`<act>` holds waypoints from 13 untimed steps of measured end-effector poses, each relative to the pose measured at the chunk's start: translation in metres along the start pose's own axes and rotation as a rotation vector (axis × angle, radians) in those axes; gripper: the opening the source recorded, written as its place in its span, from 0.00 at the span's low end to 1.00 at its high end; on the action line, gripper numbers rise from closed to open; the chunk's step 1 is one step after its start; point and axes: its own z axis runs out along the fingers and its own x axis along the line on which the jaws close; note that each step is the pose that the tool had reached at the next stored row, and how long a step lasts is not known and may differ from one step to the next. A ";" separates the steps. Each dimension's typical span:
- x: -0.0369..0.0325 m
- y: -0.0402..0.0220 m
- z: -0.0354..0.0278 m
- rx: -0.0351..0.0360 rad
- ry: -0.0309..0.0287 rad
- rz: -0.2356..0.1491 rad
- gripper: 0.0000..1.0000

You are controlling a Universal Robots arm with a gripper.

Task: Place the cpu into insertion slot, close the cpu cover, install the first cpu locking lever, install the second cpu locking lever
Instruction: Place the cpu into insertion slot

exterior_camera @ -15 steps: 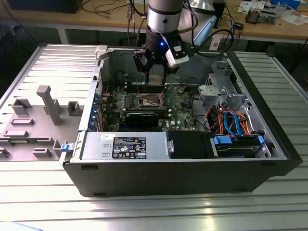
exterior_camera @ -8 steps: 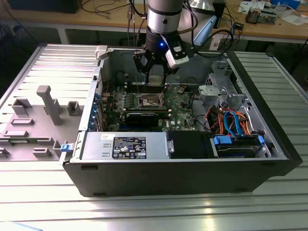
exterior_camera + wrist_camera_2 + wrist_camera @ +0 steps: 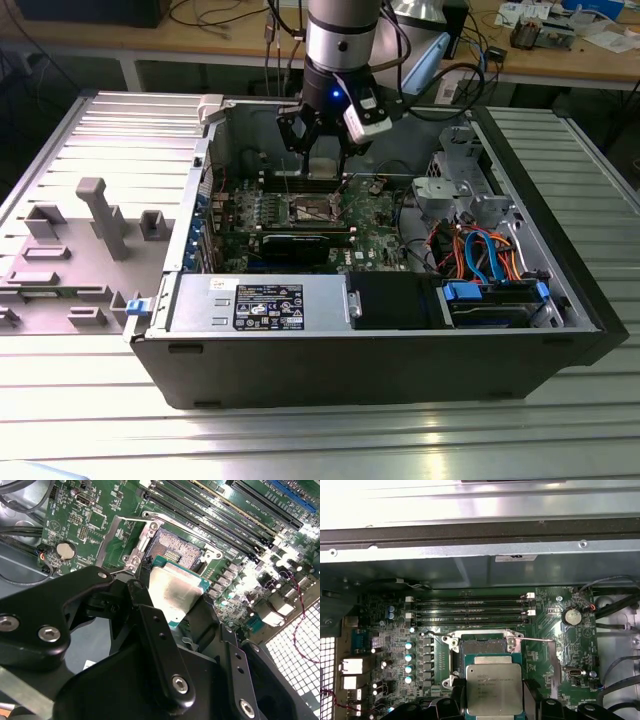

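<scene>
My end effector (image 3: 322, 152) is clamped on the cpu (image 3: 494, 689) by its edges and holds it above the insertion slot (image 3: 482, 644), not yet seated. If it goes down tilted or off-centre, I judge a corner could crush the slot's contact field, and a weak pinch could drop it. The cpu's top carries faint print, and the power supply box (image 3: 200, 300) has a black label (image 3: 268, 306). I can read neither.

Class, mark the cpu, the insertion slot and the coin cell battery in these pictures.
cpu (image 3: 494, 690), first wrist view, middle of its silver top.
insertion slot (image 3: 172, 547), second wrist view, the uncovered contact field.
coin cell battery (image 3: 571, 616), first wrist view, its round face.
</scene>
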 end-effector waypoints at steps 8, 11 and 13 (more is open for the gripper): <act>-0.0001 -0.0002 0.0023 0.0018 -0.0001 0.000 0.55; -0.0001 -0.0002 0.0033 0.0024 -0.0001 0.000 0.55; -0.0001 -0.0003 0.0039 0.0029 -0.0001 0.000 0.55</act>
